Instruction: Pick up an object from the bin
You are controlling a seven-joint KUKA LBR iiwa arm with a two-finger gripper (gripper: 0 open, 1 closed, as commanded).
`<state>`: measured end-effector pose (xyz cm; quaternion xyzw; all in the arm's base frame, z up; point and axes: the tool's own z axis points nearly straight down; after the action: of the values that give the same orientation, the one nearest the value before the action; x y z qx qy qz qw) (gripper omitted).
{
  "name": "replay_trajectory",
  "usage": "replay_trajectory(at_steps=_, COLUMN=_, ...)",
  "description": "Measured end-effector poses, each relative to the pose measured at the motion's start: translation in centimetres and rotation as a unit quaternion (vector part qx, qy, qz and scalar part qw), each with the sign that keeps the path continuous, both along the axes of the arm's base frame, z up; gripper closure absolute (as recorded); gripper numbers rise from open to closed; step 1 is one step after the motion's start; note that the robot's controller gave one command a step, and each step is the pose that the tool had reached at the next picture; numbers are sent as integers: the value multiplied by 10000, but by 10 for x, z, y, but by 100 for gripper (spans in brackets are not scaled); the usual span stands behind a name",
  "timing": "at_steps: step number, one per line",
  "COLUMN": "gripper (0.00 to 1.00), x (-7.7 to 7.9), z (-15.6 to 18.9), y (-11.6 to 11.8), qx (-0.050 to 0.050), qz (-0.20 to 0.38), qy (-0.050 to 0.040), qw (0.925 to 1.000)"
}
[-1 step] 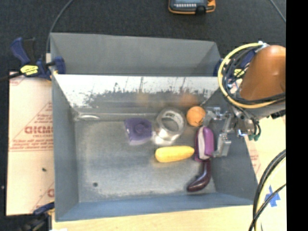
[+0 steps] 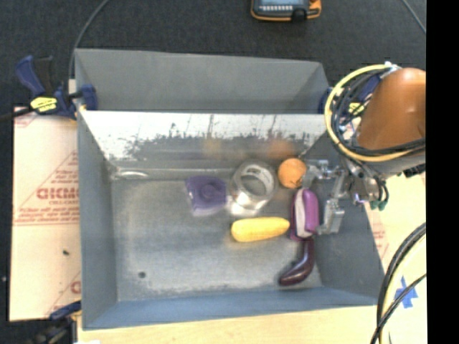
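My gripper (image 2: 331, 205) hangs low at the right side of the bin, close to the right wall. Right beside it on the left lies a bright purple oblong thing (image 2: 306, 212), touching or nearly touching it. Just below that, a dark maroon curved thing shaped like an eggplant (image 2: 296, 268) lies near the bin's front right corner. An orange ball (image 2: 291, 172) rests just up and left of the gripper. A yellow oblong piece like a corn cob (image 2: 259, 228) lies to the left of the purple thing.
A clear tape roll (image 2: 252, 183) and a pale purple cup-like thing (image 2: 206, 194) sit mid-bin near the back wall. The left third of the bin floor is bare. The arm with its orange dome and cables overhangs the bin's right rim.
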<state>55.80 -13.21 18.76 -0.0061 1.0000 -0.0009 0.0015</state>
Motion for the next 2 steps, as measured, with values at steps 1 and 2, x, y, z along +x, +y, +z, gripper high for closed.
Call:
replay_trajectory(at_steps=1, gripper=0, x=-32, z=-15, y=33, qx=-3, qz=70, qy=-16, qw=10000)
replay_trajectory(at_steps=2, gripper=0, x=-29, z=-17, y=32, qx=-11, qz=172, qy=-30, qw=9998)
